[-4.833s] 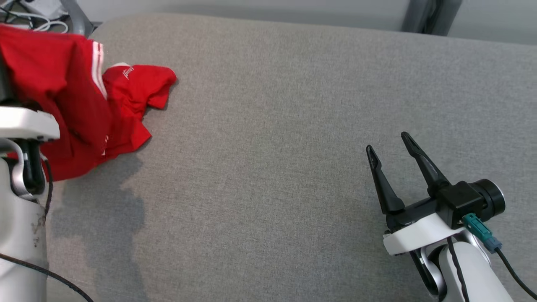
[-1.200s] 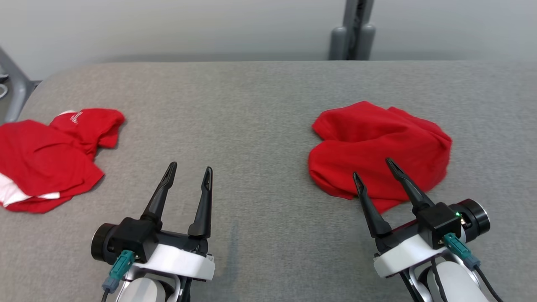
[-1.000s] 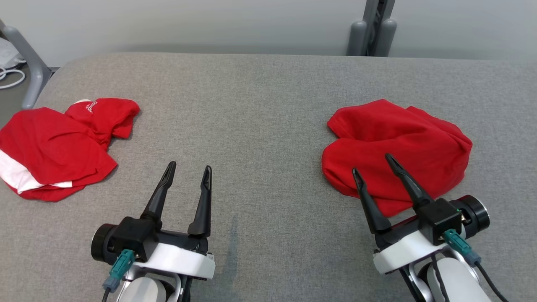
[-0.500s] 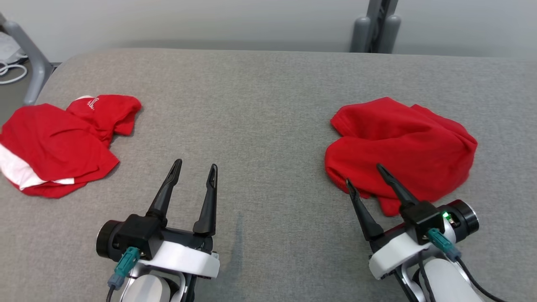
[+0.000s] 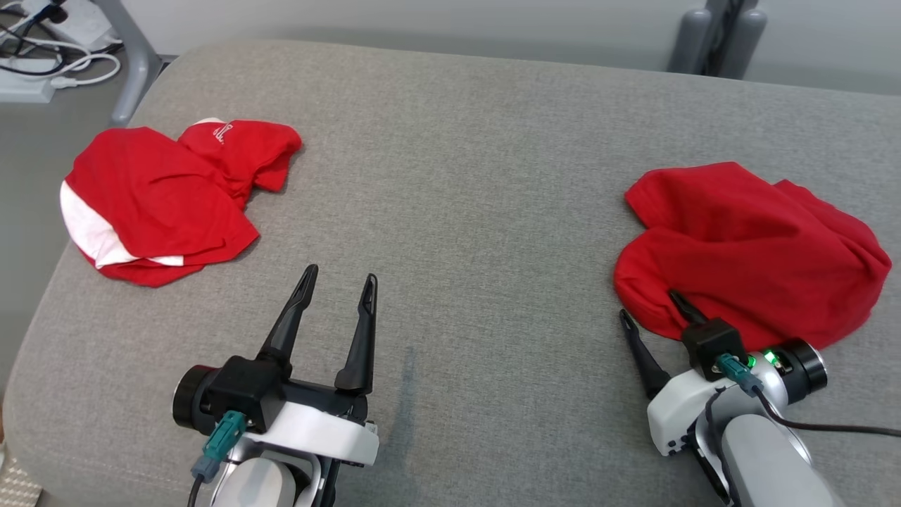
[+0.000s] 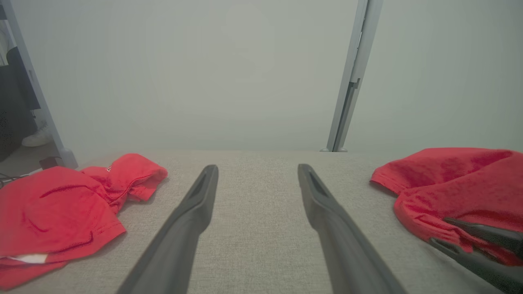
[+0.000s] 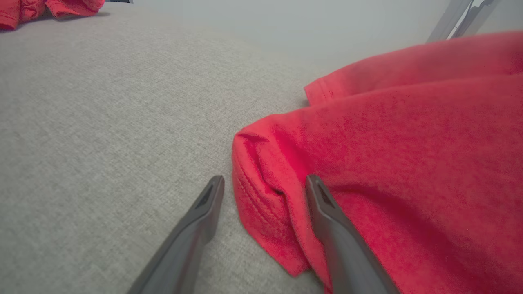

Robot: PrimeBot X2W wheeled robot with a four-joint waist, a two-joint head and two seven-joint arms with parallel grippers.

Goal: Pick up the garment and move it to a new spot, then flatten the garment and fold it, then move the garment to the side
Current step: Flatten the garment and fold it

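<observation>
Grey fabric surface (image 5: 464, 176) (red garment (image 5: 753, 246)), pale wall (image 6: 204, 73)

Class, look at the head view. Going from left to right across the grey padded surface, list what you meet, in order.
red-and-white garment → left claw → plain red garment
</observation>
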